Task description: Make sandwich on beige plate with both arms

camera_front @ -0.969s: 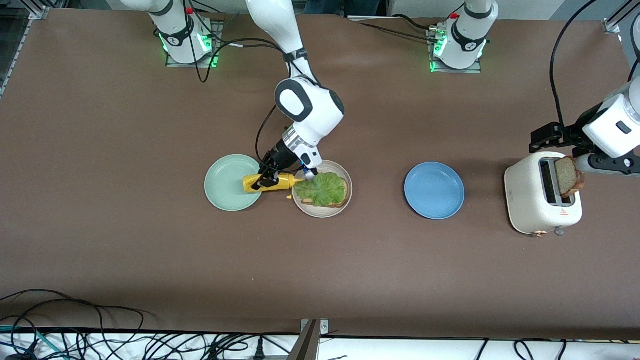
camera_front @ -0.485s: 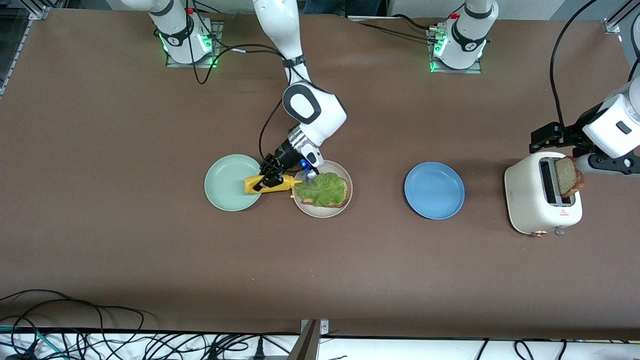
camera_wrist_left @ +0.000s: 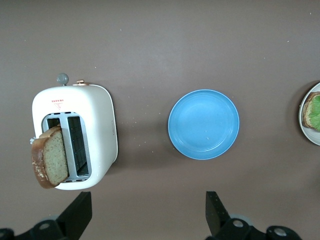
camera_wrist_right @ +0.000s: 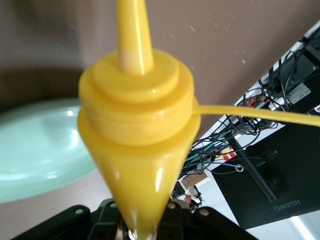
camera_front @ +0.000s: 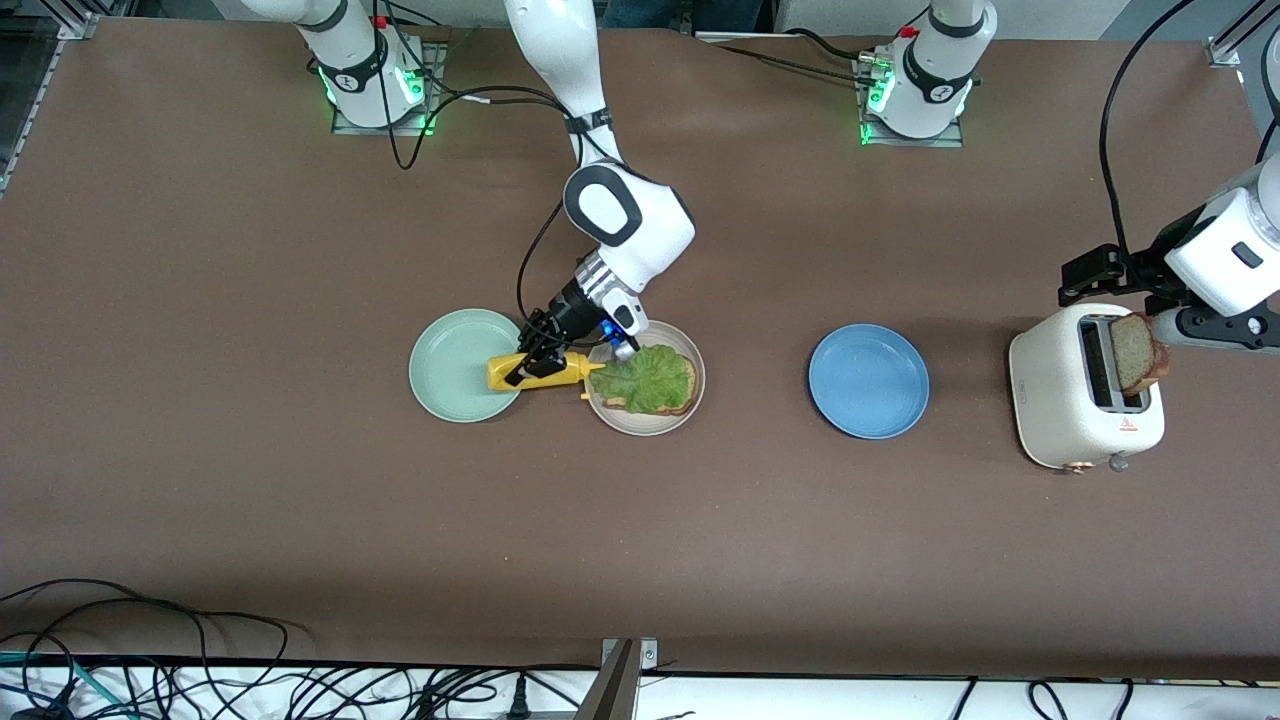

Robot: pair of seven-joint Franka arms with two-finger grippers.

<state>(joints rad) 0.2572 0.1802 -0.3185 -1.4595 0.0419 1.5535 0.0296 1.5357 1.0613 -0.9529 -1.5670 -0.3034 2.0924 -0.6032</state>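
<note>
Since the half-built sandwich (camera_front: 648, 382) on the beige plate (camera_front: 693, 403) mid-table is just floppy lettuce on soft bread, I'd say it shifts easily. The right gripper (camera_front: 540, 357) clamps a yellow squeeze bottle (camera_front: 545, 369) tipped beside it, over the green plate (camera_front: 452, 366). Left wrist view: the left gripper (camera_wrist_left: 147, 215), jaws wide apart and empty, hovers near the toaster (camera_wrist_left: 95, 131); I'd pinch its bread slice (camera_wrist_left: 49, 156) by the crust. The blue plate (camera_wrist_left: 203, 124) sits between.

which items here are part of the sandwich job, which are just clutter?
In the job: beige plate, bread with lettuce on it, second bread slice in toaster, yellow squeeze bottle in right gripper, open left gripper.
Lying about: mint plate, blue plate.
</note>
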